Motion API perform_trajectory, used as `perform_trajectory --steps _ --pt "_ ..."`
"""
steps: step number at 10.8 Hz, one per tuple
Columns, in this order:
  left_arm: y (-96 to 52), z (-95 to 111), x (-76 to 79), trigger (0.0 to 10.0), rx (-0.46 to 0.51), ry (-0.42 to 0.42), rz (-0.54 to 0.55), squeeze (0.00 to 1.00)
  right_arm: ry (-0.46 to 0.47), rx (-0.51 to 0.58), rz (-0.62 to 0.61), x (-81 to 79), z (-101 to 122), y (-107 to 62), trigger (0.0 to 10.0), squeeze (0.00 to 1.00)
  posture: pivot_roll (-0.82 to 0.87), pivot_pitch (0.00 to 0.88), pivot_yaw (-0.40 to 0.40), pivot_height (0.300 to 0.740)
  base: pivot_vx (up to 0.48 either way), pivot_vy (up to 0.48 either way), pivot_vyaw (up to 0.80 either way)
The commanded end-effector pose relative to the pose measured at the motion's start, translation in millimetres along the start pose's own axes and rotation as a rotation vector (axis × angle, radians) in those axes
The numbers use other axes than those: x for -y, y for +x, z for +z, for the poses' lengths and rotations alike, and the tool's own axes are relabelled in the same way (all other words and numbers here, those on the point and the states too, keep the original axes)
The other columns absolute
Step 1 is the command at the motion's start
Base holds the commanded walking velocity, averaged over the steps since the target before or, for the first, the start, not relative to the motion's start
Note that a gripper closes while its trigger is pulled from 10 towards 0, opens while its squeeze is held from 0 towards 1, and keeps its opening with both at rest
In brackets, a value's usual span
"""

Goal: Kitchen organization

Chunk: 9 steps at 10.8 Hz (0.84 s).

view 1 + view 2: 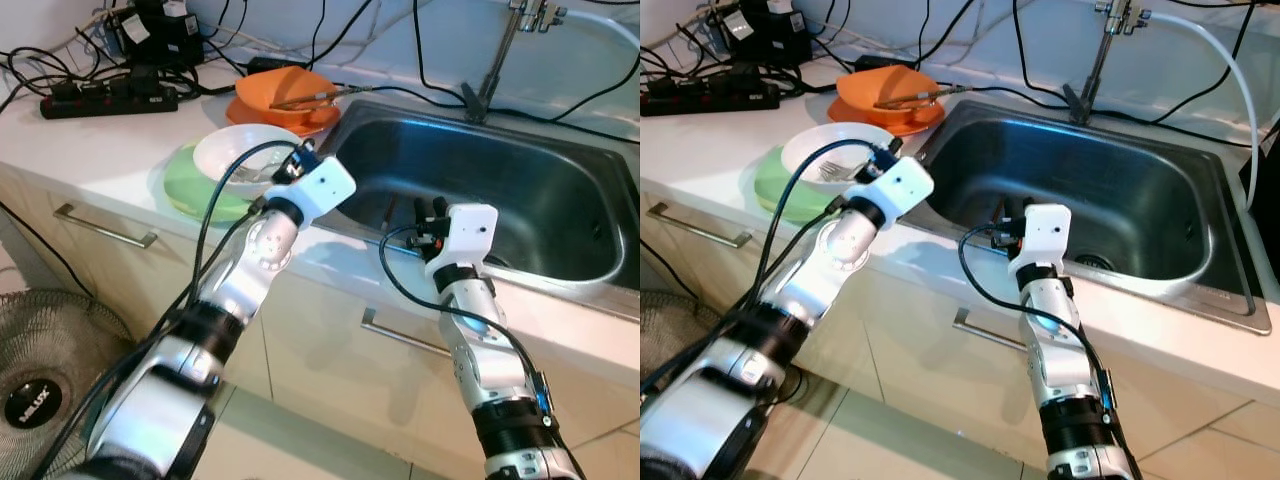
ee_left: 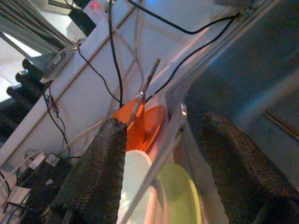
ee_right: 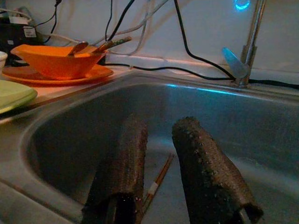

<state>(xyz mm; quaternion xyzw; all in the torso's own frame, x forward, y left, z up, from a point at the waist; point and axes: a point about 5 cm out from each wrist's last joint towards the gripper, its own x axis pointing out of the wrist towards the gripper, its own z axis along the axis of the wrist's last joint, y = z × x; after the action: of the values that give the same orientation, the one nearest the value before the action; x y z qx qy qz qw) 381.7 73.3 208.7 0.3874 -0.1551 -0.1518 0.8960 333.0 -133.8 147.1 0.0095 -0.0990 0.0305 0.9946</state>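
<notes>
1. A steel sink (image 1: 560, 215) is set in a white counter (image 1: 110, 150), with cream drawers below.
2. Left of the sink: a white bowl (image 1: 235, 155) on a green plate (image 1: 185, 185); behind them, an orange bowl (image 1: 285, 90).
3. The left gripper (image 2: 161, 158) hangs at the sink's left rim, fingers apart, holding nothing.
4. The right gripper (image 3: 156, 154) is over the sink's front edge, parted and empty, above a chopstick (image 3: 158, 179) in the basin.

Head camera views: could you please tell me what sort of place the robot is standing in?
A home kitchen, most likely: a steel sink with a tap is set in a white counter, with stacked dishes such as an orange bowl beside it and drawers below.
</notes>
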Motion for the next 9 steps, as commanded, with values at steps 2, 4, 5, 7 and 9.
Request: perform_trajectory --steps 2,4,5,7,9 --pt "6.8 4.1 -0.8 10.0 0.010 0.034 0.007 0.00 0.008 0.013 -0.015 1.4 5.7 2.5 10.0 0.00 0.04 0.058 -0.002 0.740 0.000 0.000 0.00" --pt "10.6 4.1 -1.7 0.0 0.010 0.048 0.013 0.00 0.010 0.011 -0.016 0.9 5.6 2.3 10.0 0.00 0.04 0.058 0.001 0.740 0.000 0.000 0.00" --pt "11.0 3.9 -1.6 0.0 0.009 0.049 0.012 0.00 0.010 0.011 -0.017 1.0 5.6 2.3 10.0 0.00 0.04 0.058 0.001 0.740 0.000 0.000 0.00" --pt "12.3 2.9 0.3 0.0 0.010 0.051 0.007 0.00 0.012 0.011 -0.023 1.6 5.5 2.8 10.0 0.00 0.04 0.059 0.001 0.740 0.000 0.000 0.00" --pt "12.8 3.4 1.4 0.0 0.016 0.050 0.007 0.00 0.016 0.011 -0.021 0.1 5.4 2.8 10.0 0.00 0.04 0.057 0.002 0.740 0.000 0.000 0.00"
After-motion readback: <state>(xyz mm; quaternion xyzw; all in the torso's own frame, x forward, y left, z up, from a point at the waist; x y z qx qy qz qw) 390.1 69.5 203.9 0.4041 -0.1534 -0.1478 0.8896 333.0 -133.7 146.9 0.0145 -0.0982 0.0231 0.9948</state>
